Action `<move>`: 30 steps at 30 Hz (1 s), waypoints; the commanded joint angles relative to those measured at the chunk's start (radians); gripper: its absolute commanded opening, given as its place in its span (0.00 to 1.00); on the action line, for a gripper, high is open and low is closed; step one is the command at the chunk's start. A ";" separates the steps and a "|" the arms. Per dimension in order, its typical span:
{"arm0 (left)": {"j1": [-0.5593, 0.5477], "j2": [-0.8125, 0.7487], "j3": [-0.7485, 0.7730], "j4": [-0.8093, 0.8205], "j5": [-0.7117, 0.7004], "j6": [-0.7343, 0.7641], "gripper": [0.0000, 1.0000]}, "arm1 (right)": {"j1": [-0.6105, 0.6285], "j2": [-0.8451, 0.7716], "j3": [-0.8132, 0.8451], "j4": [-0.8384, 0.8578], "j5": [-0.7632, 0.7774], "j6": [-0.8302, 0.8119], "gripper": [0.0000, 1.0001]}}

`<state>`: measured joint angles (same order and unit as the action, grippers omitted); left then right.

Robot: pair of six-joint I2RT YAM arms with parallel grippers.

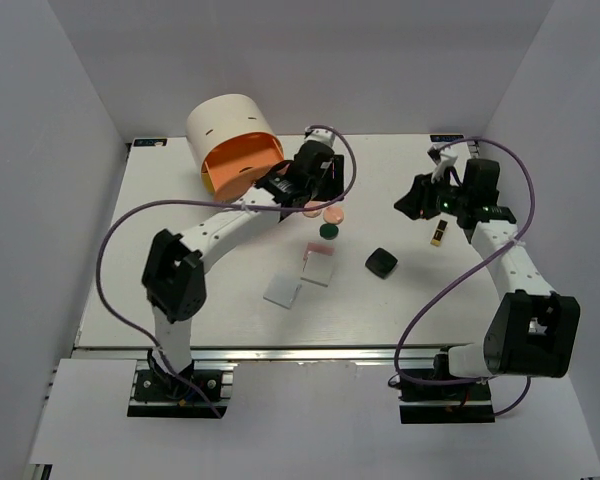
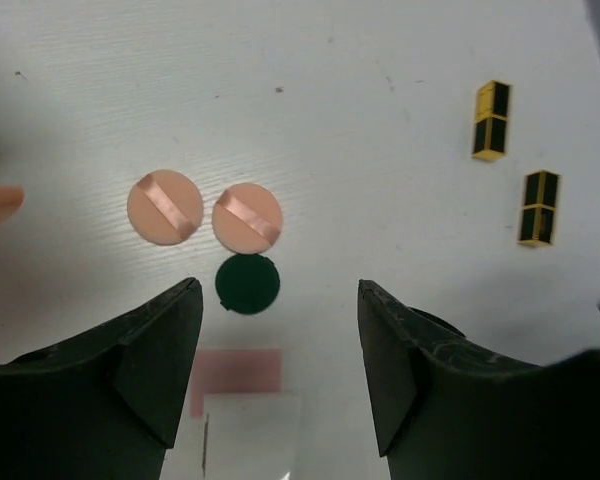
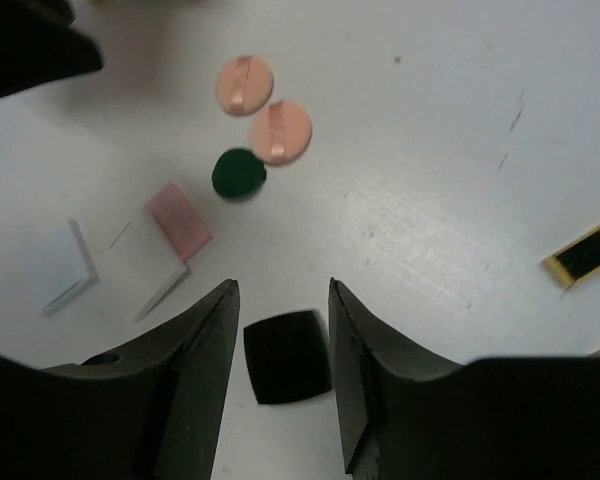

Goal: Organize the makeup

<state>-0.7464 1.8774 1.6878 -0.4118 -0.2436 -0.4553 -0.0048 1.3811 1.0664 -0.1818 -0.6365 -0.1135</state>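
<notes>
Plain white walls around a white tabletop (image 1: 350, 310). At the far left, a large cream cylinder with an orange drawer front (image 1: 235, 140), no part of the sorting.

Spread across mid-table:
- Two coppery-pink round discs (image 2: 165, 208) (image 2: 247, 217) just beside each other.
- One dark green disc (image 2: 247, 283) close under the second pink one. No other green disc in view.
- A pink flat square (image 2: 238, 375) touching a white flat square (image 2: 250, 435).
- A second white square (image 1: 282, 290) near those.
- A black rounded-square compact (image 1: 381, 263) apart to the right.
- Two black-and-gold sticks (image 2: 491, 120) (image 2: 539, 207) further right, near each other.

With the left gripper (image 2: 280, 335): poised above the discs, spread wide, nothing held, the green disc just ahead of the gap.

With the right gripper (image 3: 280, 290): parted to a middling gap, empty. Frames the black compact in its own wrist view, yet from overhead sits raised and beyond it, not touching.

Looks like the opening of a pick, with nothing gathered or put away yet. Probably a reach for a disc on the left side.

Calls next for a straight descent until the fingertips meet the table either side of the chosen piece, then a close across its edges. Thin, flat pieces like these likely to slide or slip out from under, so a low, square approach seems wise. Worth keeping clear of the neighbouring pink disc on the way down.
</notes>
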 commanded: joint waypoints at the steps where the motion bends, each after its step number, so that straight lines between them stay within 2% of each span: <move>1: -0.004 0.121 0.197 -0.165 -0.075 0.095 0.72 | -0.035 -0.071 -0.072 0.065 -0.098 0.046 0.46; 7: -0.004 0.310 0.436 -0.214 -0.158 0.139 0.70 | -0.049 -0.077 -0.163 0.074 -0.118 0.021 0.44; 10: -0.004 0.388 0.487 -0.226 -0.222 0.167 0.69 | -0.050 -0.074 -0.181 0.079 -0.120 0.023 0.44; 17: 0.007 0.511 0.535 -0.219 -0.330 0.165 0.59 | -0.050 -0.082 -0.226 0.097 -0.120 0.022 0.43; 30: 0.039 0.592 0.517 -0.206 -0.286 0.178 0.53 | -0.050 -0.079 -0.258 0.122 -0.117 0.021 0.43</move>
<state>-0.7151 2.4897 2.1910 -0.6243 -0.5343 -0.2817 -0.0513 1.3159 0.8066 -0.0998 -0.7364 -0.0856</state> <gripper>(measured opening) 0.534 0.430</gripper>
